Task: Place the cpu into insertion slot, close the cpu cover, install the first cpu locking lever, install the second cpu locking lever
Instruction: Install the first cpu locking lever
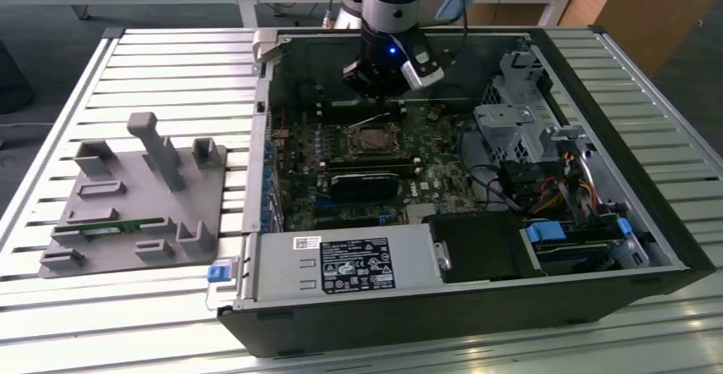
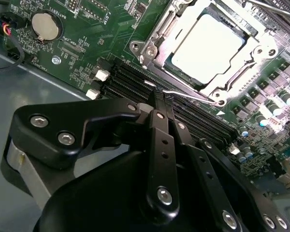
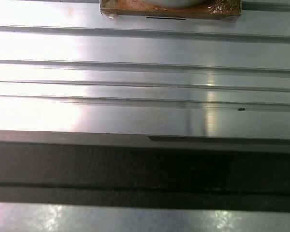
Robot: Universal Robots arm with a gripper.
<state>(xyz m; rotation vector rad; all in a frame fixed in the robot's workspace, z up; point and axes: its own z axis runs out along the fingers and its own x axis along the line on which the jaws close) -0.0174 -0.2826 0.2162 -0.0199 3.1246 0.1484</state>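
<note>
In the second wrist view the cpu [image 2: 208, 43] lies flat in the insertion slot [image 2: 150, 50], its pale metal top showing through the window of the cpu cover [image 2: 255, 46], which is folded down around it. A thin silver locking lever [image 2: 193, 95] runs along the socket's near edge. My gripper [image 2: 159, 99] is shut, its black fingers pressed together with the tips right at the lever's hooked end. In the exterior view the gripper [image 1: 382, 96] hangs inside the open computer case, just behind the socket [image 1: 371, 140].
Long black memory slots [image 2: 135, 82] lie between my fingers and the socket, with a coin battery [image 2: 45, 25] off to one side. A black card [image 1: 367, 184], power supply [image 1: 339, 264] and drive cage [image 1: 514, 129] crowd the case. A grey fixture [image 1: 135, 196] stands on the slatted table [image 3: 145, 72].
</note>
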